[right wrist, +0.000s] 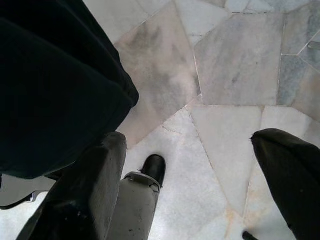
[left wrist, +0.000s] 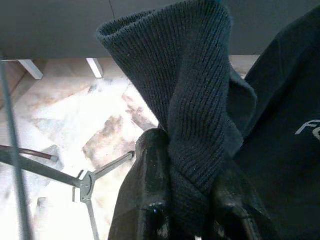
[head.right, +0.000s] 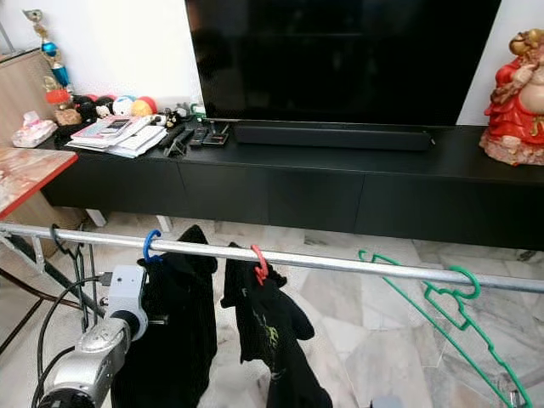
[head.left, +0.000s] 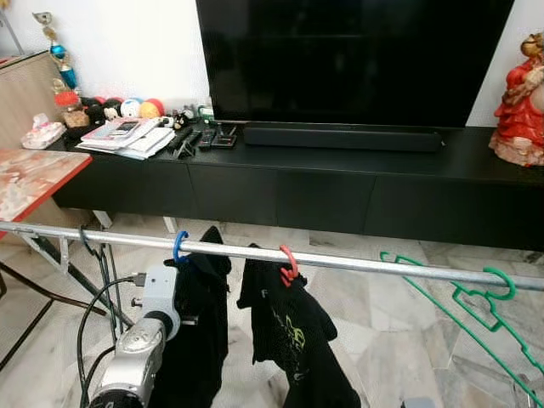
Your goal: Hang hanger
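Note:
A metal rail (head.left: pixel 374 265) runs across in front of me. A blue hanger hook (head.left: pixel 178 247) on it carries a black knitted garment (head.left: pixel 202 323). Beside it, a red hook (head.left: pixel 289 265) holds a black printed shirt (head.left: pixel 285 327). Further right an empty green hanger (head.left: pixel 476 310) hangs tilted from the rail. My left arm (head.left: pixel 144 336) reaches up to the blue hanger's garment. In the left wrist view, my left gripper (left wrist: pixel 192 200) is shut on the ribbed collar (left wrist: pixel 195 100). My right gripper (right wrist: pixel 200 190) is open low over the marble floor, beside dark cloth (right wrist: pixel 55 85).
A long black TV cabinet (head.left: pixel 323 191) with a television (head.left: pixel 353 59) and soundbar (head.left: pixel 340 138) stands behind the rail. Papers and remotes (head.left: pixel 136 136) lie at its left end, and a red figurine (head.left: pixel 520 102) stands at its right. A red-edged table (head.left: pixel 30 178) is at left. Rack legs and cables (head.left: pixel 98 280) hang below the rail.

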{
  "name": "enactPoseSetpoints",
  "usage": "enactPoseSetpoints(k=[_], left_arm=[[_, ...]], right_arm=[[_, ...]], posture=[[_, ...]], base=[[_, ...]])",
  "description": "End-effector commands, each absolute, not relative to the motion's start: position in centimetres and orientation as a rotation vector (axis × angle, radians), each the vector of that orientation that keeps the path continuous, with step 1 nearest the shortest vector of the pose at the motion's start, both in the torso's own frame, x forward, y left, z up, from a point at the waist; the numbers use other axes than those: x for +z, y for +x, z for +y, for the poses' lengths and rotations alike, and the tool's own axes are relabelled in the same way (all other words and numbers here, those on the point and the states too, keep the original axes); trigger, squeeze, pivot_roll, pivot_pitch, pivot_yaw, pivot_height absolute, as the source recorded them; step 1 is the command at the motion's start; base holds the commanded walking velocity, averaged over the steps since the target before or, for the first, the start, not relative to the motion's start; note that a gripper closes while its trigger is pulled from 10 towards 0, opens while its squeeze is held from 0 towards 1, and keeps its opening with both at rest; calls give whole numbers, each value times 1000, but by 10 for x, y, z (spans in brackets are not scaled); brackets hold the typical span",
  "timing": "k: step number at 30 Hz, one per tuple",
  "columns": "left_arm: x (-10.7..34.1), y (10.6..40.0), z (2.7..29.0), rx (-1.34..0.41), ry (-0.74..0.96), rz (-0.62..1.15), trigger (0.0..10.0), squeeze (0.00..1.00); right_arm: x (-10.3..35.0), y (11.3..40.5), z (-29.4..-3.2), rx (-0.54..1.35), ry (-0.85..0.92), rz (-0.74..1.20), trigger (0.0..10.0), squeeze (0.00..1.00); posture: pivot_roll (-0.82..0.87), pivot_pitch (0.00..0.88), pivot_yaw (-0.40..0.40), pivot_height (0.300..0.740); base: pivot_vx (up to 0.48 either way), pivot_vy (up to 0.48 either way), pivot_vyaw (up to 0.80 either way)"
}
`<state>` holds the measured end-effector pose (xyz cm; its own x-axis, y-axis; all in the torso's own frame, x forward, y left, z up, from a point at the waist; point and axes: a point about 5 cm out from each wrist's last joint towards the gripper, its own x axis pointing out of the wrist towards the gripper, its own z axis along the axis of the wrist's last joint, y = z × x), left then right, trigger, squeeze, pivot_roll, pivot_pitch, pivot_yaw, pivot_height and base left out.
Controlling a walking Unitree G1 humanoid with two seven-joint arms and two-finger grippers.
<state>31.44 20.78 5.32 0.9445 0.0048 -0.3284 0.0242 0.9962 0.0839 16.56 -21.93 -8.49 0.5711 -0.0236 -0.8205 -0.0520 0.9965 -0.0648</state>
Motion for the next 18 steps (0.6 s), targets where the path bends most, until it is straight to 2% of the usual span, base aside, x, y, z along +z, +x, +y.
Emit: enactPoseSetpoints(k=[1,2,3,18], left_arm=[[45,308,210,-15,95,370,10000,584],[45,308,210,-15,95,370,10000,584],[46,307,209,-16,87,358,10000,1000],[53,282,216,49,56,231,10000,1000]], right_arm=[[-85,166,-219,22,-88,968,10000,0],[-85,166,-219,22,-88,968,10000,0],[-85,167,-219,23,-88,968,10000,0],[-84,167,-220,27,-92,968,10000,0]], posture=[[52,31,34,740],[52,31,34,740],[54,33,34,740],[51,35,37,740]], base=[[0,0,0],[0,0,0],[0,0,0],[0,0,0]])
